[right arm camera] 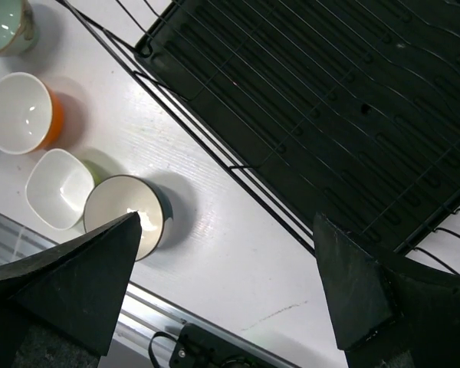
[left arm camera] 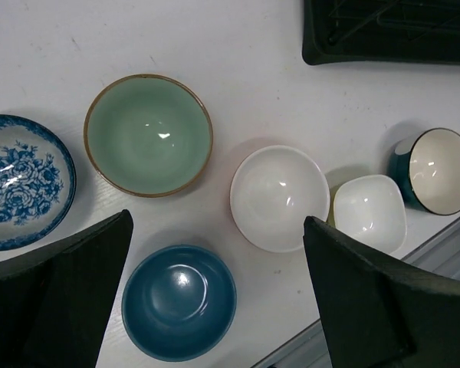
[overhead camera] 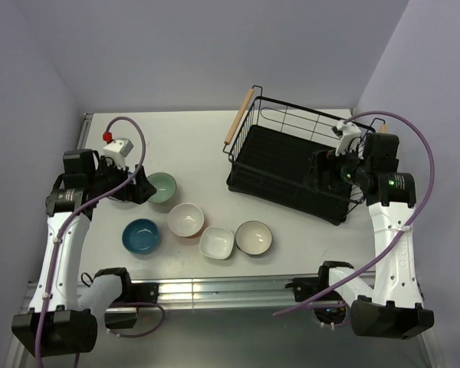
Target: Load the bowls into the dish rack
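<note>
The left gripper [overhead camera: 140, 188] hovers with fingers spread, gripping nothing, just left of the mint green bowl [overhead camera: 162, 188]. The blue bowl [overhead camera: 141, 235], orange-sided bowl [overhead camera: 186, 220], squarish white bowl [overhead camera: 216, 242] and brown-rimmed bowl [overhead camera: 254, 238] sit in a nearer row on the table [overhead camera: 192, 146]. The right gripper [overhead camera: 322, 172], likewise spread and unladen, hangs over the right end of the dish rack [overhead camera: 276, 157].
</note>
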Robot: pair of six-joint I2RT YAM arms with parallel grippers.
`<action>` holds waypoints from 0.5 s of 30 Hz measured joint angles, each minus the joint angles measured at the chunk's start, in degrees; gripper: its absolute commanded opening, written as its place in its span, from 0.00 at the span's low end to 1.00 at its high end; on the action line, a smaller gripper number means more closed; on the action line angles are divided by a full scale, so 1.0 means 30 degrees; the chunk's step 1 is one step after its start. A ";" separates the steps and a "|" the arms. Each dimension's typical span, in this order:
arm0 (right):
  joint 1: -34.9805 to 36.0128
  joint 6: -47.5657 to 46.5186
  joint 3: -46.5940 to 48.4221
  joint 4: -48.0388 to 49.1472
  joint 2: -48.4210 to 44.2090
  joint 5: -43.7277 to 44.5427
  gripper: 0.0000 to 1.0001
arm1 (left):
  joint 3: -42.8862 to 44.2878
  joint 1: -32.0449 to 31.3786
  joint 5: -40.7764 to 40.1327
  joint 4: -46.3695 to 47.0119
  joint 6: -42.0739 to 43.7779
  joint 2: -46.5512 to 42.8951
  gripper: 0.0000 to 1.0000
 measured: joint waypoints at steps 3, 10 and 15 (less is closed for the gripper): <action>0.0000 0.0182 0.0255 -0.0015 0.0124 -0.0270 1.00 | 0.0029 -0.0459 0.0138 0.0044 0.0663 0.0590 0.99; -0.0270 0.0860 0.1362 -0.0160 0.0590 -0.1661 1.00 | 0.0933 -0.5384 0.0459 0.0896 0.1326 0.2433 0.99; -0.0663 0.1399 0.1887 -0.0182 0.0918 -0.2426 1.00 | 0.0401 -1.1023 -0.0641 0.3249 0.0488 0.3118 0.81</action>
